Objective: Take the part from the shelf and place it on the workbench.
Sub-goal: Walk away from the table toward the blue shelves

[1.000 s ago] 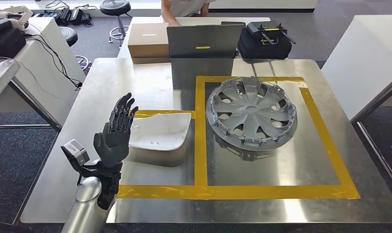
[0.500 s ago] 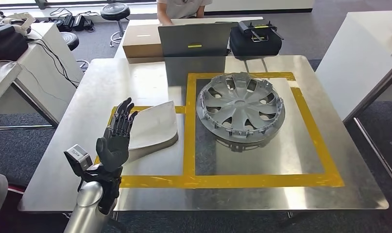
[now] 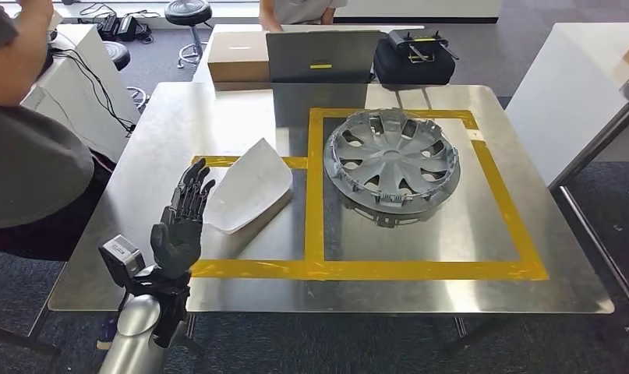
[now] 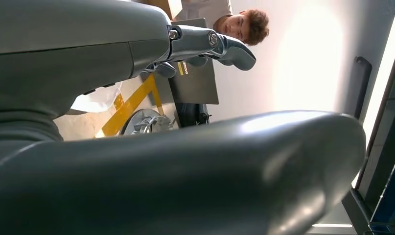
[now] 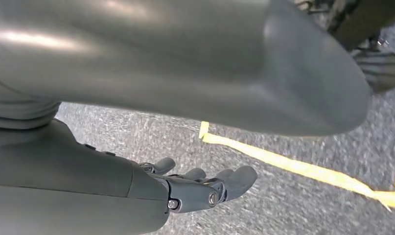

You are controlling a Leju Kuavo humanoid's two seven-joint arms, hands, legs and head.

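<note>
1. We've got our left hand raised above the near-left part of the steel workbench, fingers straight and spread apart, palm turned toward the part, holding nothing.
2. The white part lies on the workbench just beside our left fingertips, on their far-right side; we can't tell whether the fingers touch its edge.
3. The part sits tilted, one pointed end up and away from the hand, inside the smaller bay marked by yellow tape.
4. Beyond the part, further right of the hand and across the tape line, a grey wheel cover rests in the larger taped square, well apart from the hand.
5. In the left wrist view our left hand has its dark fingers extended with nothing between them, and the part shows as a pale patch past them.
6. Our right hand hangs over grey carpet crossed by a yellow floor line; its fingers curl loosely and apart, holding nothing.
7. At the far side of the workbench from the hand stand a cardboard box, a grey laptop and a black case.
8. A person in a grey sleeve stands just left of our left hand.
</note>
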